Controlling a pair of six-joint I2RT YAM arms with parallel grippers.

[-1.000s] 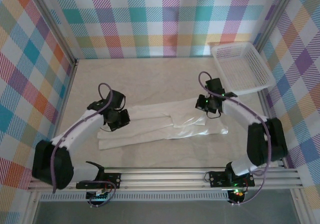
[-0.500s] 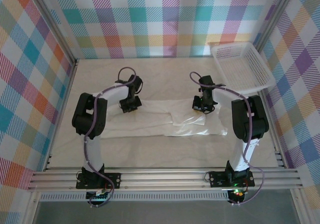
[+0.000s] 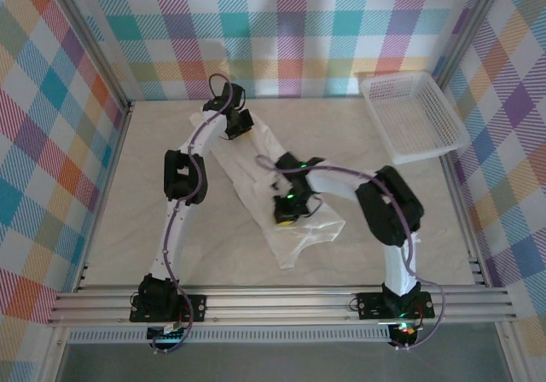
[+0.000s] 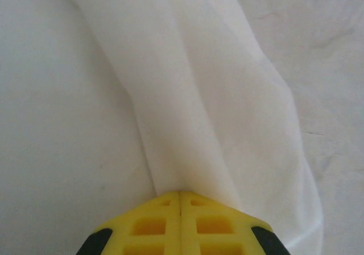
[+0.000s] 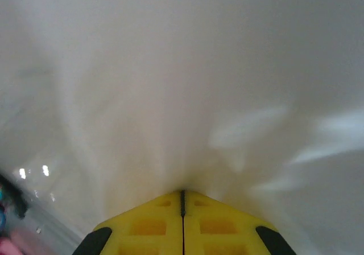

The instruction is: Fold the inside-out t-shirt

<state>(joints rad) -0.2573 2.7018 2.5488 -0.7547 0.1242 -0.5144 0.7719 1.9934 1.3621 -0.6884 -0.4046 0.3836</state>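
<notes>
**Operator:** As my left gripper (image 4: 181, 193) swung toward the far wall, what did it do to the cloth?

**Spotter:** Your 2 pairs of yellow fingers are both pressed together on fabric. The left gripper pinches 1 end, and the right gripper (image 5: 182, 192) pinches the cloth nearer its middle. The thin white inside-out t-shirt (image 3: 300, 237) lay a second ago as a long band across the beige table (image 3: 444, 220). It now runs diagonally from far left to near centre.

**Operator:** Does that count as a fold?

**Spotter:** I'd say you have turned it, not folded it. Its near end looks bunched, so you would need to lay it flat first.

**Operator:** What's around me?

**Spotter:** The white plastic lattice basket (image 3: 414, 118) sits in the far right corner, well apart. The checked wall (image 3: 281, 32) is near your left gripper, and your right arm reaches across over the shirt.
</notes>
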